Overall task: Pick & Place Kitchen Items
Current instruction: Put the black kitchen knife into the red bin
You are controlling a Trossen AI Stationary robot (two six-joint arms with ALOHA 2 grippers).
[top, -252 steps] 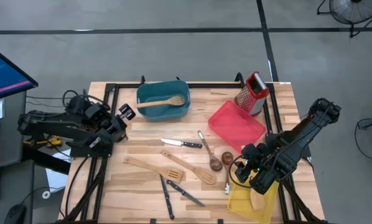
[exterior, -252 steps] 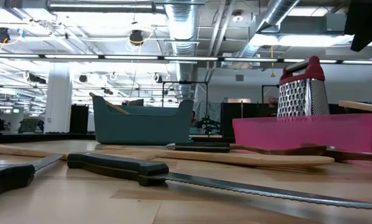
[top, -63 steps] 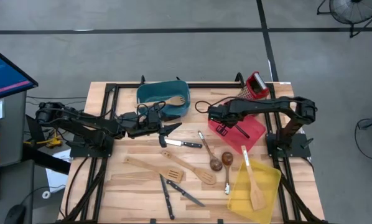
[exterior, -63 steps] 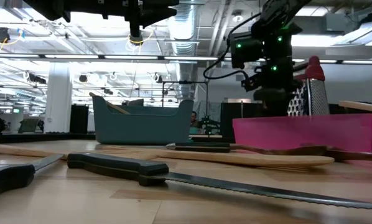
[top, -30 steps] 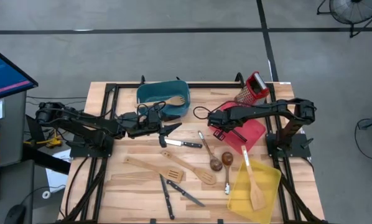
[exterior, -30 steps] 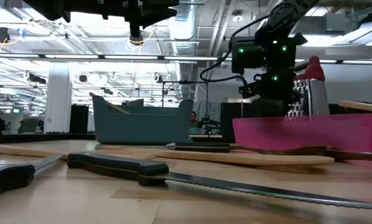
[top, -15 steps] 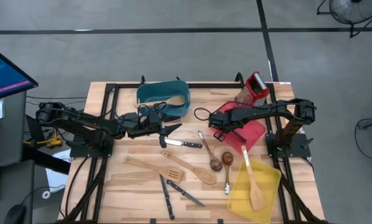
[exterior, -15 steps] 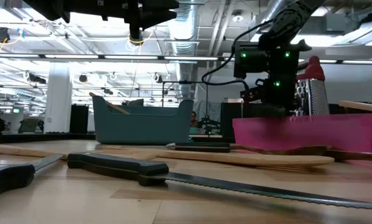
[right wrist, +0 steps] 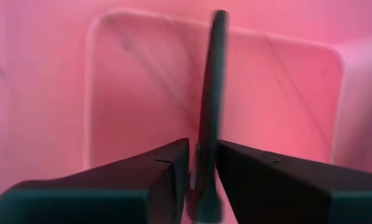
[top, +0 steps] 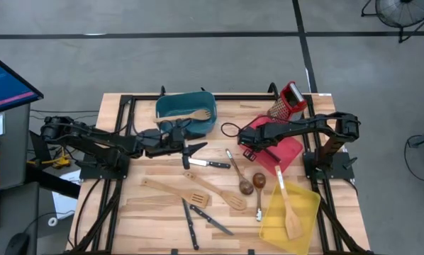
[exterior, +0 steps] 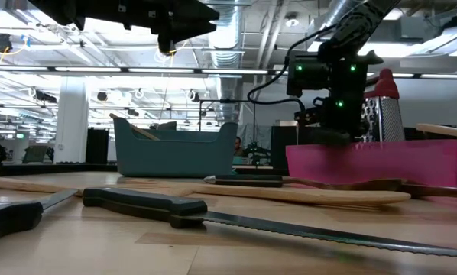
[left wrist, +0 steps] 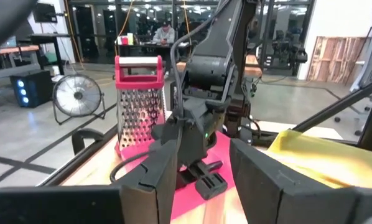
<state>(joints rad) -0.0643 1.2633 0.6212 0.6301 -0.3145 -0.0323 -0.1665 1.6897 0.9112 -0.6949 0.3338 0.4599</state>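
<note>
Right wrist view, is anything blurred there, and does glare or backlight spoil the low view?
Right wrist view: the dark utensil over the red bin is soft, seemingly motion-blurred. Low view: bright ceiling lights backlight the scene, leaving the arms as dark shapes; the serrated knife stays sharp.

knife (right wrist: 209, 112) blurred between right gripper (right wrist: 201, 163) fingers, blade hidden

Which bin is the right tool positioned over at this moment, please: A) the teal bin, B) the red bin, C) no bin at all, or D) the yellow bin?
B: the right tool sits above the red bin, whose pink floor fills the right wrist view behind a dark slim utensil between its fingers.
</note>
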